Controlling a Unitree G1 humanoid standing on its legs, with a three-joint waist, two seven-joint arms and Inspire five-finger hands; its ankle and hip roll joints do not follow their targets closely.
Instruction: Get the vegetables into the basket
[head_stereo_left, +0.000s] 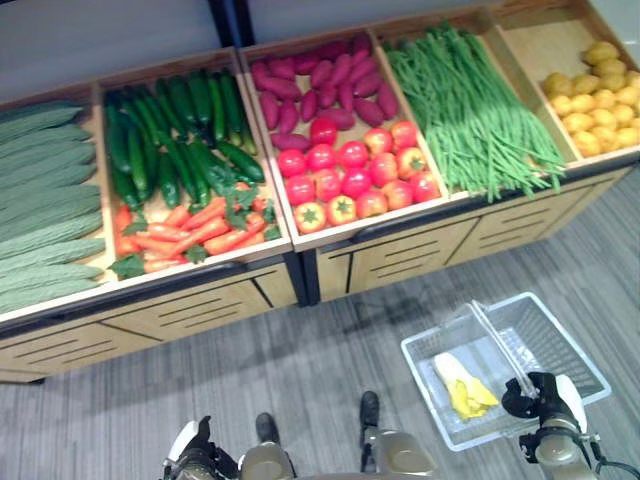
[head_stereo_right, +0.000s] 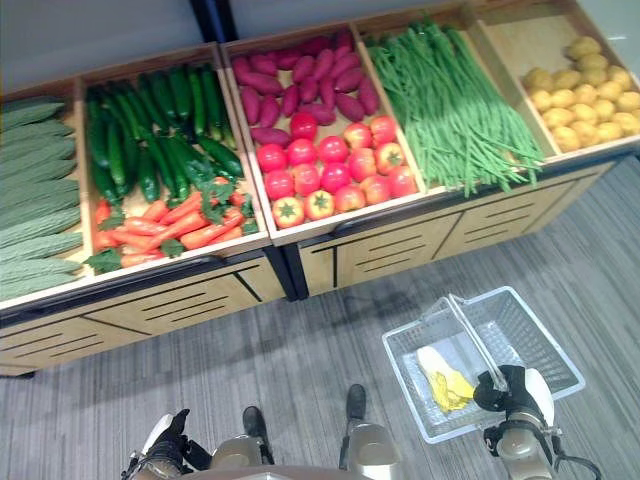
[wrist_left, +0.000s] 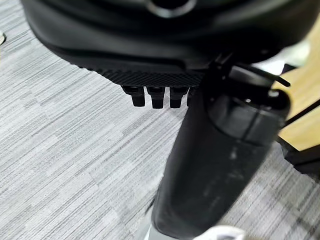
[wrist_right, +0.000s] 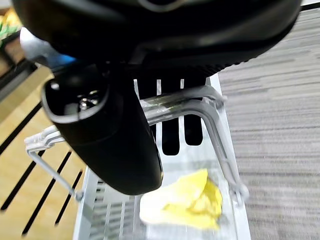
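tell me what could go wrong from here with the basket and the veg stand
1. The right hand carries the basket by its handles; if the grip loosens, the basket could tip and spill the yellow-white vegetable inside.
2. The basket hangs low, apart from the stand, so vegetables dropped from the bins could miss it.
3. The tomatoes lie packed close, so the left hand might knock neighbours over the front edge when picking one.

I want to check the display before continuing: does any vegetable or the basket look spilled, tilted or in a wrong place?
Nothing stands out. The cucumbers, carrots, tomatoes and green beans lie sorted in their own groups. The basket hangs level from the right hand, with one pale yellow leafy vegetable inside it.
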